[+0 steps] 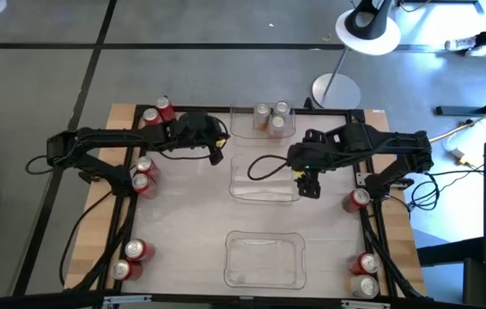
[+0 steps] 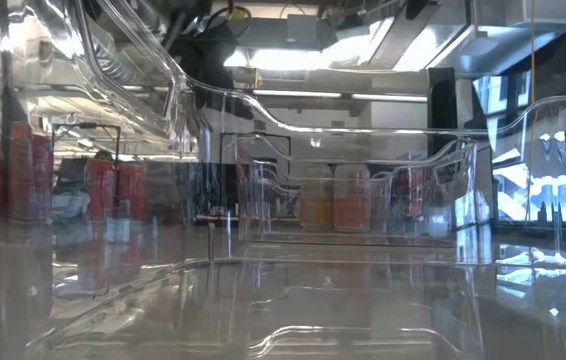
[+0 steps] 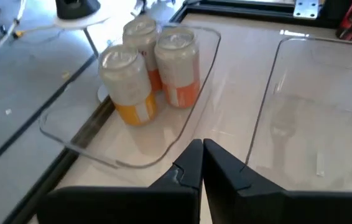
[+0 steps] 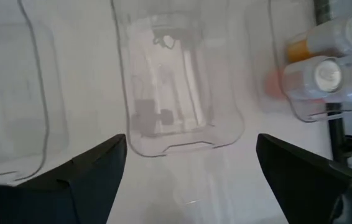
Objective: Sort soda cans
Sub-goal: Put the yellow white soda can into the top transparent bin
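Three silver-bodied soda cans (image 1: 271, 116) with orange and yellow bands stand upright in the far clear tray (image 1: 245, 129), also seen in the left wrist view (image 3: 148, 68). Red soda cans stand in pairs along the table's sides: far left (image 1: 159, 112), mid left (image 1: 143, 174), near left (image 1: 131, 256) and near right (image 1: 366, 268), with a single one mid right. My left gripper (image 1: 218, 154) (image 3: 202, 155) is shut, holds nothing, and hangs between the far and middle trays. My right gripper (image 1: 309, 187) (image 4: 191, 162) is wide open above the right end of the middle tray (image 4: 176, 81).
Three clear plastic trays lie in a row down the table's middle: far, middle (image 1: 252, 184) and near (image 1: 264, 257). A black frame (image 1: 123, 197) runs along the table's sides. A round lamp base (image 1: 336, 90) stands beyond the far edge.
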Controlling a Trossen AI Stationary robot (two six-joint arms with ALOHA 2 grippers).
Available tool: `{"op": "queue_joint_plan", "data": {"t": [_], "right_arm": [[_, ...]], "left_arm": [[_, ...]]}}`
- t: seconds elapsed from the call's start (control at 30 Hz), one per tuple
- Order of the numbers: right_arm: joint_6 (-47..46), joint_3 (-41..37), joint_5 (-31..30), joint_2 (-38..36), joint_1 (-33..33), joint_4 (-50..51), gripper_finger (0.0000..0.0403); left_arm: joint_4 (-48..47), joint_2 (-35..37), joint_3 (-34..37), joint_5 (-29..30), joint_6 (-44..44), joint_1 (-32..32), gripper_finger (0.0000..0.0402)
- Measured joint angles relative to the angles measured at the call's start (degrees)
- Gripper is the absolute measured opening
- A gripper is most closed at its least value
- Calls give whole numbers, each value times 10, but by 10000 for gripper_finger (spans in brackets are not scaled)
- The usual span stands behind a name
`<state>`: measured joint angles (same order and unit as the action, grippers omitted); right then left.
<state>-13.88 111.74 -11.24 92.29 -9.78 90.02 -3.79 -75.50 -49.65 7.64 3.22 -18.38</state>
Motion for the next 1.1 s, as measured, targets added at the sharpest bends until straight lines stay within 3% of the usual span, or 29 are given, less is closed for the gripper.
{"op": "queue_joint_plan", "data": {"t": [0.2, 0.33, 0.43, 0.53, 0.73, 0.9, 1.1], "right_arm": [[-40, 0, 20, 0, -43, 0, 357], [-89, 0, 74, 0, -89, 0, 357], [-139, 0, 110, 0, -138, 0, 357], [-200, -6, 110, 0, -203, -1, 357], [-390, -50, 104, 0, -314, 0, 357], [-599, -95, 113, 1, -369, 0, 357], [-785, -130, 141, 2, -416, -38, 357]], "left_arm": [[9, 0, 0, 0, 2, 2, 4], [0, 0, 0, 0, -32, 5, 4], [-7, 0, 8, 0, -66, 16, 4], [-2, 0, 23, 0, -91, 30, 4], [-3, 0, 33, 0, -107, 56, 4], [8, 0, 33, 0, -107, 73, 4], [19, 0, 33, 0, -94, 87, 4]]}}
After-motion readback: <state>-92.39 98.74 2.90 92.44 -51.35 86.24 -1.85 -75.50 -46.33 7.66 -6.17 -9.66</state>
